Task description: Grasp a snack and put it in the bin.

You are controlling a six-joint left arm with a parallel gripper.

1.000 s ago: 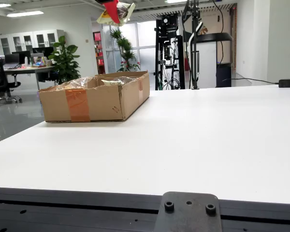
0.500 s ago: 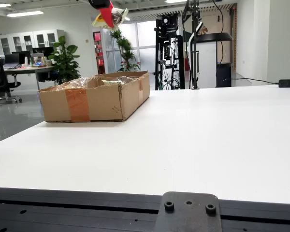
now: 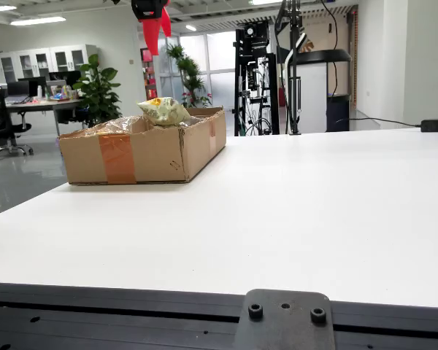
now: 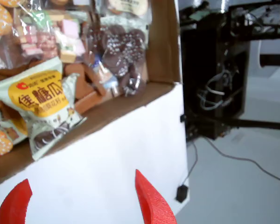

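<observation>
In the fixed view a cardboard box (image 3: 142, 149) sits on the white table (image 3: 292, 219), toward its far left, with a strip of orange tape on its near side. A pale yellow-green snack bag (image 3: 163, 110) pokes up above the box rim. The red gripper (image 3: 155, 25) hangs high over the box at the top edge of that view, well clear of the bag, only partly visible there. The wrist view looks down past two red fingertips (image 4: 151, 200) at the bottom edge; they stand wide apart with nothing between them, over bare table just outside the box wall. In this view the box (image 4: 161, 42) is full of packets: the snack bag (image 4: 44, 105), white with a yellow label and dark characters, lies against the near wall at the left, and a clear pack of chocolate-coloured biscuits (image 4: 123, 51) lies further in, near the box corner. More clear packs of pink and tan sweets fill the upper left, too blurred to tell apart. Beyond the table edge on the right stand a black frame (image 4: 214, 79) with cables and the grey floor.
</observation>
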